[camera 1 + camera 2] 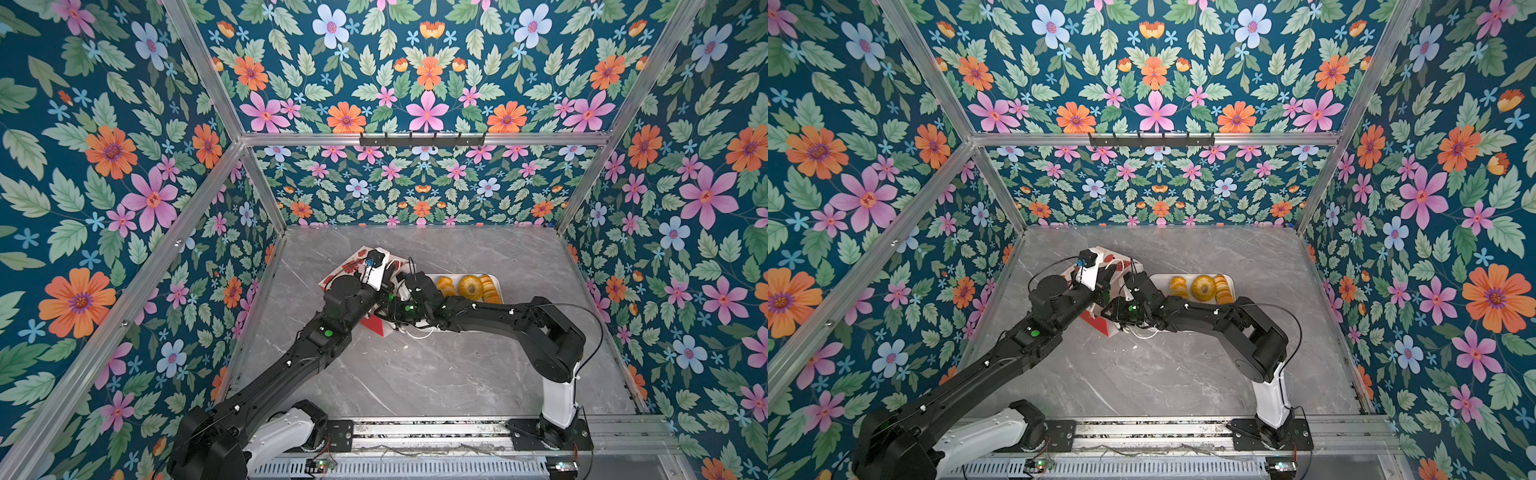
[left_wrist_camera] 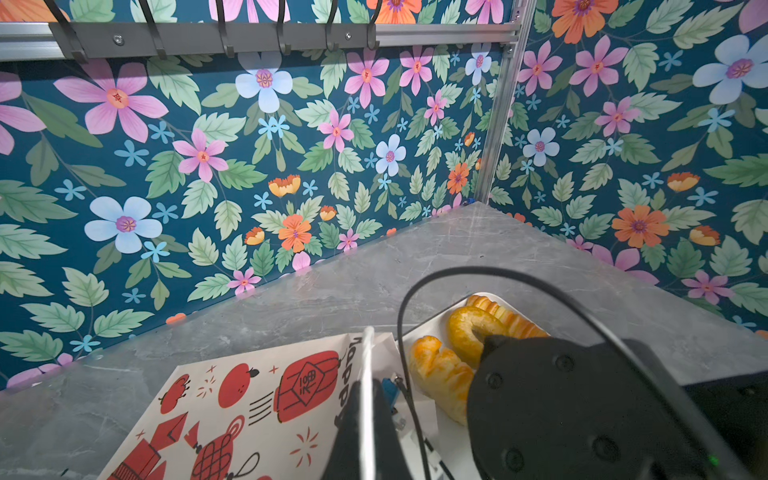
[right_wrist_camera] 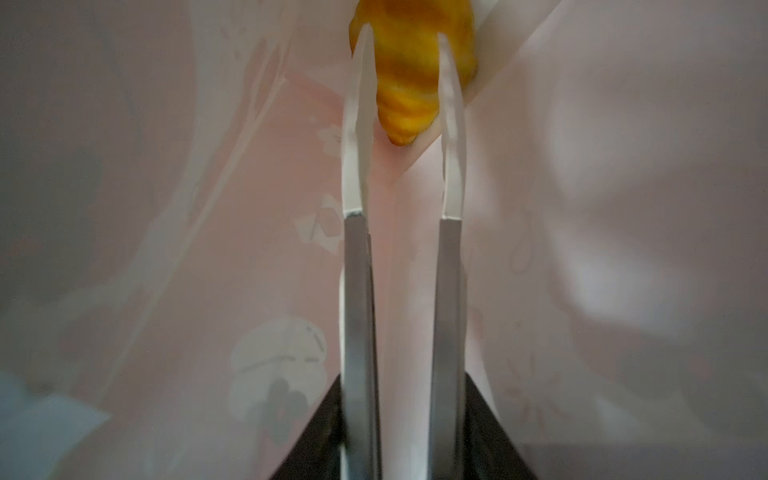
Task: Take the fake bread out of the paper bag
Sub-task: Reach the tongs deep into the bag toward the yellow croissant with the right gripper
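Observation:
The paper bag (image 1: 353, 266) lies tilted on the grey table, white with red motifs, mostly under both arms. My left gripper (image 2: 368, 386) is shut on the white edge at the bag's (image 2: 249, 395) mouth. My right gripper (image 3: 403, 33) is at the bag's mouth with only its fingers inside. Its fingers (image 3: 357, 166) stand apart on either side of a golden piece of fake bread (image 3: 409, 83) at the bag's end. A twisted roll (image 1: 445, 286), a ring donut (image 1: 471, 286) and a long twisted stick (image 1: 490, 289) lie on the white tray (image 1: 453, 275).
The tray (image 2: 428, 326) sits right beside the bag's mouth, close to the right forearm (image 1: 478, 311). A white cord handle (image 1: 419, 332) trails under that arm. Floral walls and aluminium posts enclose the table; a hook rail (image 1: 422, 139) hangs on the back wall.

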`<state>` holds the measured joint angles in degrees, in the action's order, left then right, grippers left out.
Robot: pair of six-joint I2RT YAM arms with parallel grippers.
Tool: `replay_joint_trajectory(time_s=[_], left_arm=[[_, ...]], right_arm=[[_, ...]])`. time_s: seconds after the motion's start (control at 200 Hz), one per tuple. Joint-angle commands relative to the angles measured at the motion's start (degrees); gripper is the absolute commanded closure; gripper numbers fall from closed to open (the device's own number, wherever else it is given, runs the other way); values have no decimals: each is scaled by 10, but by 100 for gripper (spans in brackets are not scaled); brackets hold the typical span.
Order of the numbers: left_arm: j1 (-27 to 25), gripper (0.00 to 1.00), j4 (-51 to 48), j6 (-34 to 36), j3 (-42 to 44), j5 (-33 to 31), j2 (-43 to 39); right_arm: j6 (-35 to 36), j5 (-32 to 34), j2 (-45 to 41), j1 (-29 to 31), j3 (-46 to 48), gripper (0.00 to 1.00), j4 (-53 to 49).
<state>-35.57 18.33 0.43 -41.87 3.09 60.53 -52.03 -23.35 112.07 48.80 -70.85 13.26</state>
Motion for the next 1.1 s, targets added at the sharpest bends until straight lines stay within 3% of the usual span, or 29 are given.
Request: replay_joint_trajectory(time_s=[0.0,0.42,1.095], left_arm=[[1,100,30,-9,-1,2,0],[1,100,44,-18,1,10,1],[1,100,25,-17,-2,44,-4]], right_arm=[[0,13,1,6,-5,61,26],[4,16,25,24,-33,60,7],[-7,-8,75,-19,-94,53,24]])
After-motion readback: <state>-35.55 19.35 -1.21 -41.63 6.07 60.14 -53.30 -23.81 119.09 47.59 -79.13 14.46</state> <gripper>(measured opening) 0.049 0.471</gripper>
